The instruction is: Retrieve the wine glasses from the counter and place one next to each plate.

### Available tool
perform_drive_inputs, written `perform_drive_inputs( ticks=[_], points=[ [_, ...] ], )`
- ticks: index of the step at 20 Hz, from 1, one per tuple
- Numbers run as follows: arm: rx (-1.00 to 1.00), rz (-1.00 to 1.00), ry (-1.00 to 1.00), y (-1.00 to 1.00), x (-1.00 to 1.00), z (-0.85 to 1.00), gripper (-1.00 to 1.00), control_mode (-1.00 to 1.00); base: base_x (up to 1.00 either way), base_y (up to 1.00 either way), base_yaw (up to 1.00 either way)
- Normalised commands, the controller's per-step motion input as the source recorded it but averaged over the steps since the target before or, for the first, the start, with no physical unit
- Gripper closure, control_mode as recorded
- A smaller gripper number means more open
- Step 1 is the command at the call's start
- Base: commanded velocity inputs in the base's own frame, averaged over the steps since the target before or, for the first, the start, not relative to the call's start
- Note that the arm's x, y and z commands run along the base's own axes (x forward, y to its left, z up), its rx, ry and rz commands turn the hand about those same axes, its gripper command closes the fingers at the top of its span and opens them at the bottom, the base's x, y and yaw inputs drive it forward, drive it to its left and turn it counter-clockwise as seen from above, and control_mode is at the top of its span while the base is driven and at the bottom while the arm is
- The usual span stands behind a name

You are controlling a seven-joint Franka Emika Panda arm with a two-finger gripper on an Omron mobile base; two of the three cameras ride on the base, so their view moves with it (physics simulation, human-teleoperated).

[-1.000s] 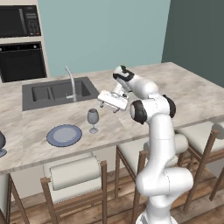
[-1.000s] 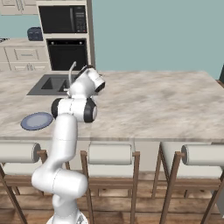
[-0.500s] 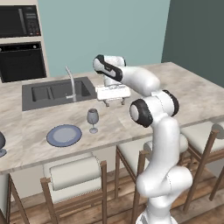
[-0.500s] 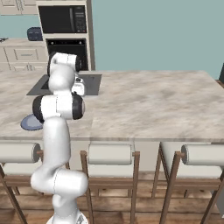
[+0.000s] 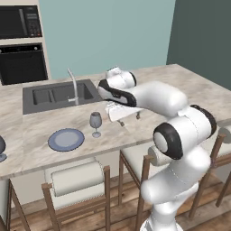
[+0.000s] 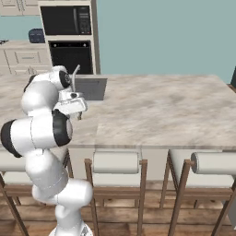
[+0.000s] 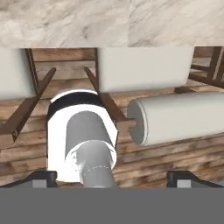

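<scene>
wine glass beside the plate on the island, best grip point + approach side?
Judging from the left base view, take the wine glass at its bowl, coming in level from the arm's side. It stands upright on a thin stem and small round foot, so the bowl is the widest hold. The plate lies close on the other side, and the gripper, jaws open, is already on the arm's side.

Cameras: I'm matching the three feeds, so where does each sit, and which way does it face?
Left base view: behind the arm's left, facing the island's sink, plate and wine glass; arm and open pincer show.
Right base view: behind its right, facing the oven wall; arm at left.
Hand view: on the hand, looking down past the island edge at stools.
Both base views share the faucet.
</scene>
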Motion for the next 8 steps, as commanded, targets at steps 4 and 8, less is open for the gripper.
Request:
perform_drive_inputs(
  ticks=[4,8],
  points=[
    [0.03,0.0,-0.7,-0.41,-1.0,0.07,-1.0,-1.0,0.0,0.0,0.0],
    [0.03,0.0,-0.79,-0.42,-1.0,0.16,-1.0,-1.0,0.0,0.0,0.0]
  ],
)
